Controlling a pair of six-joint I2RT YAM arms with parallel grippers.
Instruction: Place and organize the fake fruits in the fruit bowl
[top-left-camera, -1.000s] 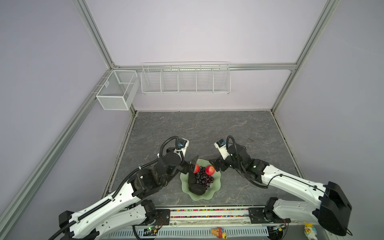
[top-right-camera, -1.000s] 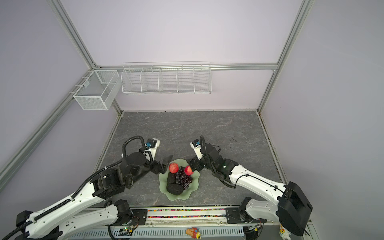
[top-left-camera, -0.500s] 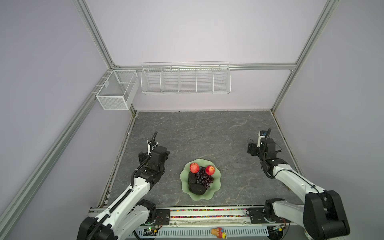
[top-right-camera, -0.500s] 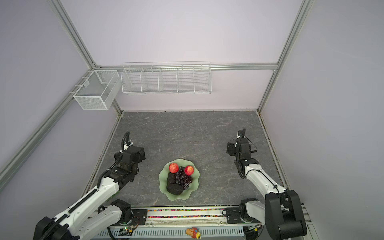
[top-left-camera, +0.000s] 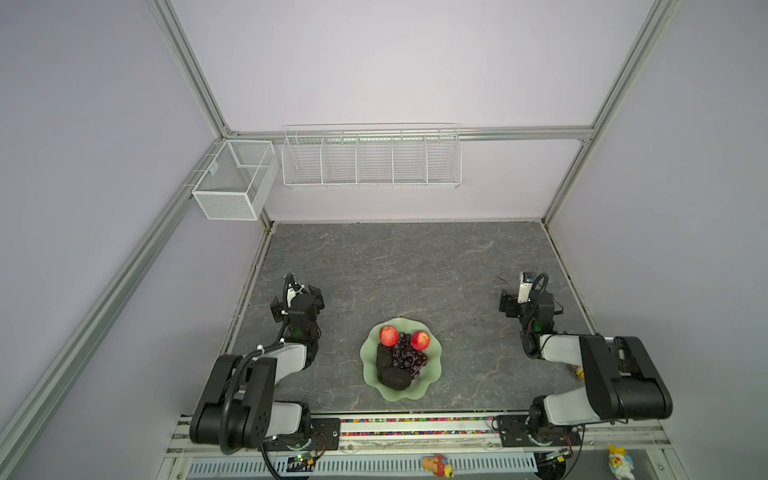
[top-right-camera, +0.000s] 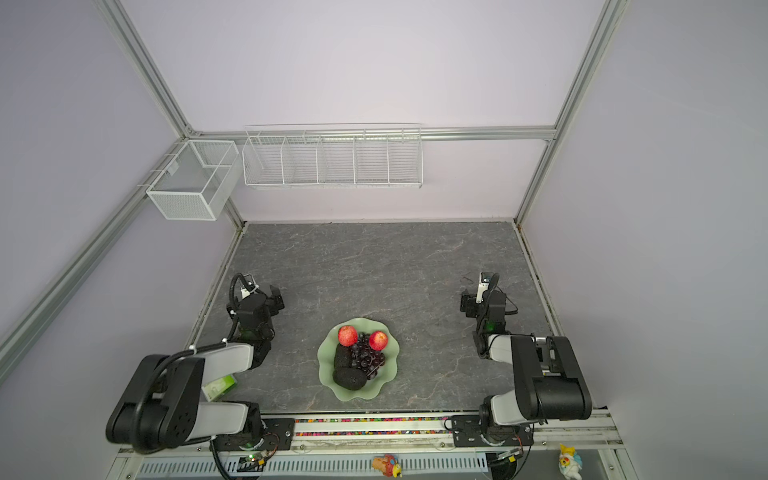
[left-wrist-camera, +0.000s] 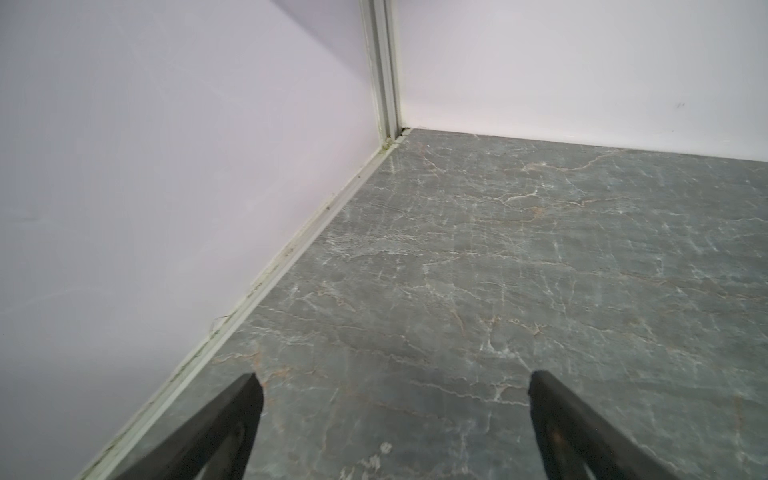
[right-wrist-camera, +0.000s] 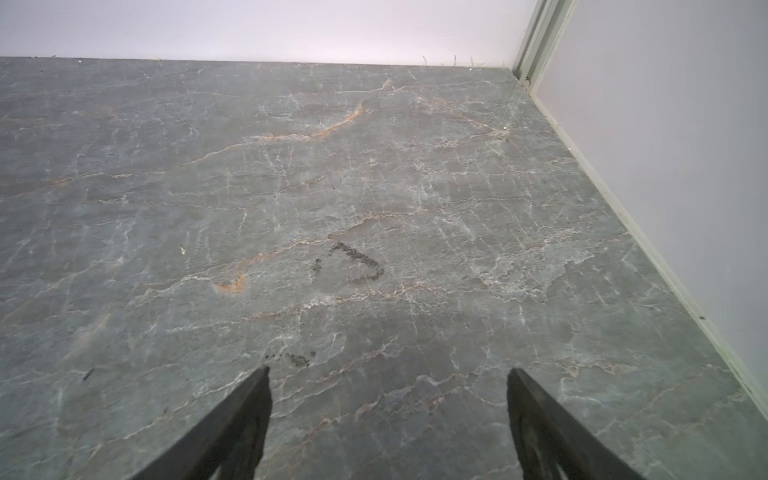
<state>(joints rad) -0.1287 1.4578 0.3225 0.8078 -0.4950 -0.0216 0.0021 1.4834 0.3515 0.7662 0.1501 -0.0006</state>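
framing veined grey tabletop (top-left-camera: 415, 270), lilac walls (top-left-camera: 374, 62)

Fruit bowl (top-left-camera: 434, 365) blocks table (top-left-camera: 407, 270) front centre; free room behind, either side; wire baskets (top-left-camera: 370, 166) hang high at back.

even soft light, faint shadows, wide-angle edge bending, wrist views soft.
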